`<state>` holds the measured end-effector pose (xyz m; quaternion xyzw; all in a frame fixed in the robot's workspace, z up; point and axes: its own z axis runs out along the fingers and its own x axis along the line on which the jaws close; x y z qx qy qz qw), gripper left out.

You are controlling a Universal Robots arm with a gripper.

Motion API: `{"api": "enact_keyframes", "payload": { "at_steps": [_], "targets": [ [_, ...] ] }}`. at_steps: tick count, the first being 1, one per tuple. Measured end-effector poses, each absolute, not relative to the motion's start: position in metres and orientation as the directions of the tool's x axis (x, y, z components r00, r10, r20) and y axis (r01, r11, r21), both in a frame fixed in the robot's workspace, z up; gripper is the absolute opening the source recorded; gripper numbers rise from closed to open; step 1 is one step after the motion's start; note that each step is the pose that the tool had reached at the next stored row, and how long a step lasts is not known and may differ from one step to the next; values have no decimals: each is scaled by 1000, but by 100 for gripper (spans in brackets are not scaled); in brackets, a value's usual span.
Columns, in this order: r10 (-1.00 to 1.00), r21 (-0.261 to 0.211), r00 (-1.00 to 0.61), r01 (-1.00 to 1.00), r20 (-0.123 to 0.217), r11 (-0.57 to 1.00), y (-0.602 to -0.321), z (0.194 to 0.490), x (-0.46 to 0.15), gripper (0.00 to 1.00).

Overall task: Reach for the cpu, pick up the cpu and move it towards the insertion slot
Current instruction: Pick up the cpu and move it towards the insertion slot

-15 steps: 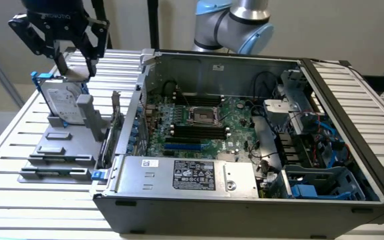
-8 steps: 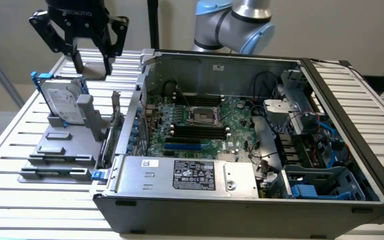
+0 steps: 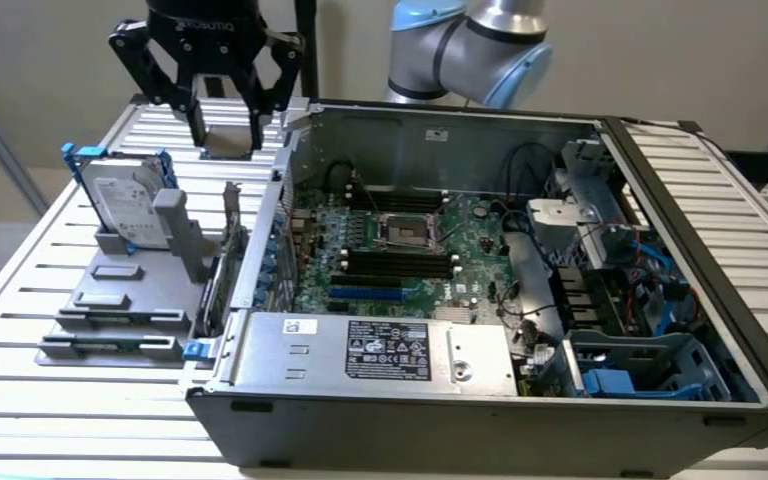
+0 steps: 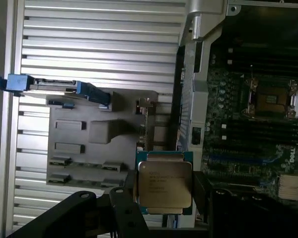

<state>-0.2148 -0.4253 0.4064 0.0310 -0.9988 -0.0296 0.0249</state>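
**cpu's grabbed, carry leg is on**
The gripper [image 3: 232, 130] is clamped on the cpu [image 3: 232, 144], hanging just outside the case [image 3: 491, 130]. The insertion slot [image 3: 403, 231] sits inside the case, well apart, so the carry probably needs to clear the case's side wall.

cpu [image 4: 165, 187]: outside the case [image 3: 491, 430]; lid print blurred, unreadable; two edges covered by the gripper [image 3: 231, 135] clamped on it.
gripper: upper body cut by the exterior view's top edge.
arm [image 3: 471, 45]: behind the case, cut by the same edge.
slot [image 3: 407, 230]: inside the case; centre detail too small to tell.
hard drive [image 3: 128, 205]: outside the case; label unreadable.
sticker [image 3: 388, 350]: on the case; print too small to read.
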Motion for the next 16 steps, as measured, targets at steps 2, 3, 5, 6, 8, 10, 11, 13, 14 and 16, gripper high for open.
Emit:
{"api": "enact_keyframes", "payload": {
  "at_steps": [2,3,5,6,8,10,11,13,14,16],
  "targets": [
    [-63,61,-997,-60,48,996,-425,407,-206,54],
    [-63,61,-997,-60,48,996,-425,407,-201,54],
    [-63,61,-997,-60,48,996,-425,407,-192,54],
    [-63,61,-997,-60,48,996,-425,407,-187,54],
    [-63,61,-997,-60,48,996,-425,407,-179,54],
    [-63,61,-997,-60,48,996,-425,407,-169,54],
    [-63,61,-997,-60,48,996,-425,407,-165,54],
    [-63,61,-997,-60,48,996,-424,407,-156,54],
    [-63,61,-997,-60,48,996,-424,407,-151,54],
    [-63,61,-997,-60,48,996,-424,407,-142,54]
  ]
}}
